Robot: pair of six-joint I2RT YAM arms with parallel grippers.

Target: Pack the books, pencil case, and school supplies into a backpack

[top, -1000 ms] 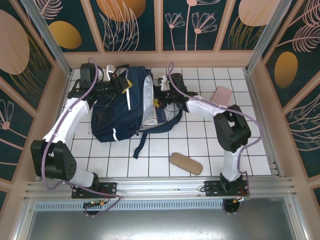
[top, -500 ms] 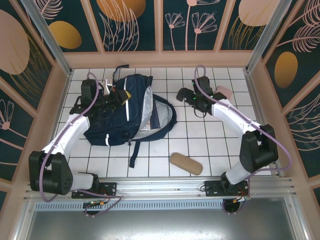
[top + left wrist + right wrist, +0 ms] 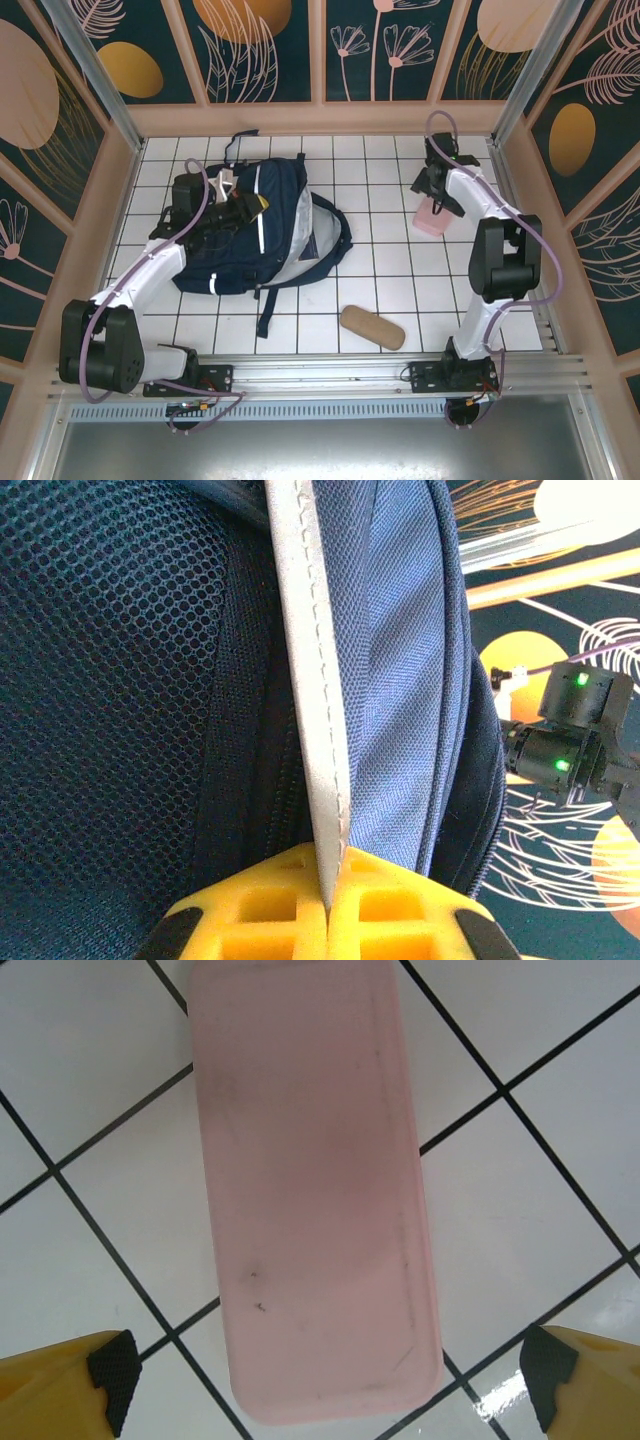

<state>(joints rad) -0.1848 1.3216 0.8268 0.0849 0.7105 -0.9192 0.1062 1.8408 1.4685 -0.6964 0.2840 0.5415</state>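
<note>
The navy backpack (image 3: 250, 235) lies on the white tiles left of centre, its mouth facing right. My left gripper (image 3: 238, 207) is shut on the backpack's grey edge strip (image 3: 318, 680), pinched between the yellow fingers (image 3: 270, 905). A pink flat pouch (image 3: 432, 219) of the school supplies lies at the back right. My right gripper (image 3: 433, 195) hangs over it, open, with a pad on either side of the pouch's (image 3: 310, 1180) near end and no contact. A tan oblong case (image 3: 372, 327) lies near the front. Which one is the pencil case I cannot tell. The books are hidden.
The backpack's dark straps (image 3: 272, 300) trail toward the front edge. A raised wooden wall (image 3: 320, 118) rims the table close behind the right gripper. Bare tiles (image 3: 390, 260) lie between the backpack and the pouch.
The right arm has swung from the backpack's mouth to the back right and now hangs over the pink pouch. The left gripper has drawn the backpack slightly nearer.
</note>
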